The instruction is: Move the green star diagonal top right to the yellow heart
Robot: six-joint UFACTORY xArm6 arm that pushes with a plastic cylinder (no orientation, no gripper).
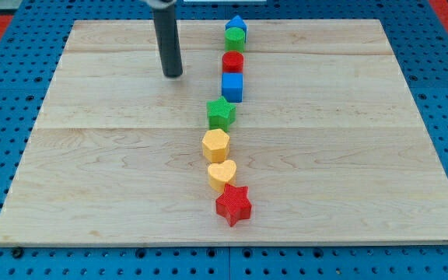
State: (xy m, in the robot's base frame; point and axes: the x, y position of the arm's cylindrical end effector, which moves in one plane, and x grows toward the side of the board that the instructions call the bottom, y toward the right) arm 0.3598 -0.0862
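The green star (221,113) lies near the middle of the wooden board (92,155). Below it sits a yellow hexagon (215,145), then the yellow heart (222,176), then a red star (233,205), all in one near-vertical line. My tip (173,75) rests on the board toward the view's top, left of the line and up-left of the green star, touching no block.
Above the green star the line goes on with a blue cube (232,87), a red cylinder (232,62), a green block (235,39) and a blue block (237,24) at the top edge. Blue pegboard surrounds the board.
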